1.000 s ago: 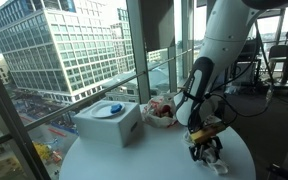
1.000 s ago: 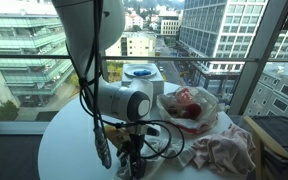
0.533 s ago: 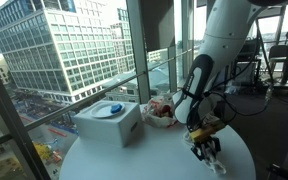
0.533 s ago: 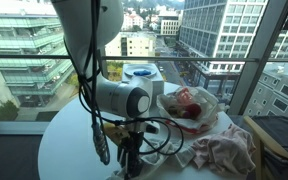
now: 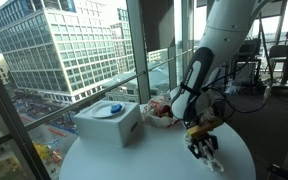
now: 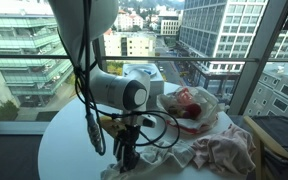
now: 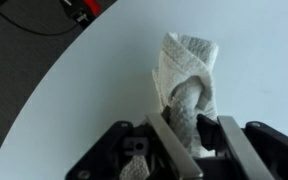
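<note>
A white terry towel lies bunched on the round white table. In the wrist view my gripper is shut on its near fold, and cloth fills the gap between the two fingers. In both exterior views the gripper points down at the table's near part, with the towel at its tips. The pale cloth spreads over the table towards the bag side. The fingertips themselves show in the wrist view.
A white box with a blue thing on top stands by the window. A clear plastic bag of red and white items sits beside the arm. Glass walls ring the table; cables hang from the arm.
The jaws have closed on the towel fold. The wrist has since lifted a little, drawing the cloth up with it.
</note>
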Available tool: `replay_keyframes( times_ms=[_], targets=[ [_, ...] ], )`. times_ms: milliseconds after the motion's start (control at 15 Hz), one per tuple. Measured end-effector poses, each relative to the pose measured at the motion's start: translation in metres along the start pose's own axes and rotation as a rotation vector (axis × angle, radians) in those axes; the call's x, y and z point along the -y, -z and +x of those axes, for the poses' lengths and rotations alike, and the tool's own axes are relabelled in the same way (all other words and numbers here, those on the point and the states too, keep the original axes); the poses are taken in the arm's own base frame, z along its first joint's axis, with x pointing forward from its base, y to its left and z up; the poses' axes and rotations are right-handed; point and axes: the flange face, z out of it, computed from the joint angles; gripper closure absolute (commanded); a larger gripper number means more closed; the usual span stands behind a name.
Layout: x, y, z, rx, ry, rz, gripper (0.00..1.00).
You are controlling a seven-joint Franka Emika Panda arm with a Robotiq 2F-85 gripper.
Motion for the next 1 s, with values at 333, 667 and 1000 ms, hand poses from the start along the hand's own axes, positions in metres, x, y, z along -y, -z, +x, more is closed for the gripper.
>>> replay_keyframes(
  times_ms=[333,667,1000],
  targets=[
    [-0.009,0.053,-0.022,-0.072,0.003,0.046,0.94],
    [-0.03,0.113,-0.055,-0.208,0.003,0.094,0.95],
    [-0.057,0.173,-0.102,-0.452,-0.025,0.085,0.95]
  ],
)
